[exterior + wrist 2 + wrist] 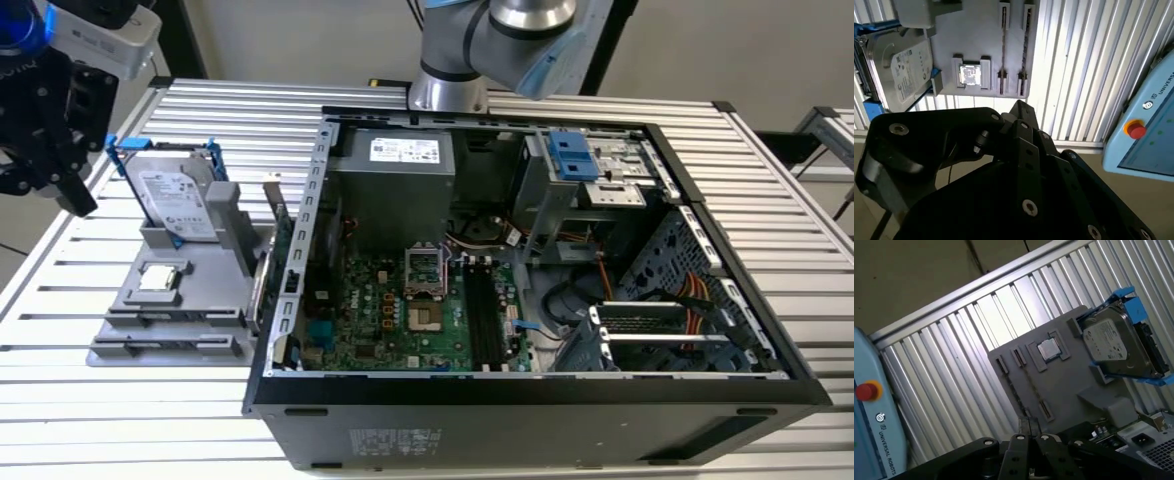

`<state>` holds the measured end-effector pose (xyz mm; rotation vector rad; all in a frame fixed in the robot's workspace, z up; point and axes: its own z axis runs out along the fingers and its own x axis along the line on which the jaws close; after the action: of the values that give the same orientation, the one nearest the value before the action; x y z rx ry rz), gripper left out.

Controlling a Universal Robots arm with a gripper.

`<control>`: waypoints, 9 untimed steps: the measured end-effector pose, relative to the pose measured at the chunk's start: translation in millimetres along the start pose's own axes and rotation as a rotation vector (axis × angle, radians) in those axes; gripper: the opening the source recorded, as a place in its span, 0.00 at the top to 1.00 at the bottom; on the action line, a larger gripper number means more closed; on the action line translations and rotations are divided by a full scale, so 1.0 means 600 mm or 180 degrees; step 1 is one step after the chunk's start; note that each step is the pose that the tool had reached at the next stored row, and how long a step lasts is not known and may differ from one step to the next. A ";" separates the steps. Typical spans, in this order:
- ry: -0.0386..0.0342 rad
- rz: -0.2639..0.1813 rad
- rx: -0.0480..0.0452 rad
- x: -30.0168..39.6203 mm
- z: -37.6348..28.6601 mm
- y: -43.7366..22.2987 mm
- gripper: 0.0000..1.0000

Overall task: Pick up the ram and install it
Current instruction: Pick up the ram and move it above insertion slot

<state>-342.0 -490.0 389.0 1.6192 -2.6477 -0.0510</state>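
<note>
Ram (1031,386) stands on edge in a slot of the grey tray (214,290), beside the processor (1049,348) and hard drive (178,200). In the exterior view the tray sits on the table (160,400), left of the open computer case (534,420). Gripper (1025,424) hangs high above the ram's side of the tray, with fingers (1020,429) pressed together and empty.

The robot's arm (447,55) is a thick tube of brushed silver-grey metal with a rounded joint that carries a pale blue plastic cap (561,55). The matte black gripper (1026,424) is built of flat, angular links pinned with round silver screw heads (1028,205). A thin black cable (949,172) runs beside it, and a blue collar (20,30) sits above.
</note>
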 end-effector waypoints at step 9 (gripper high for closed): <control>0.0012 -0.0257 0.0004 0.000 0.000 0.000 1.00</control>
<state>-342.0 -489.9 388.9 1.7243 -2.5791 -0.0486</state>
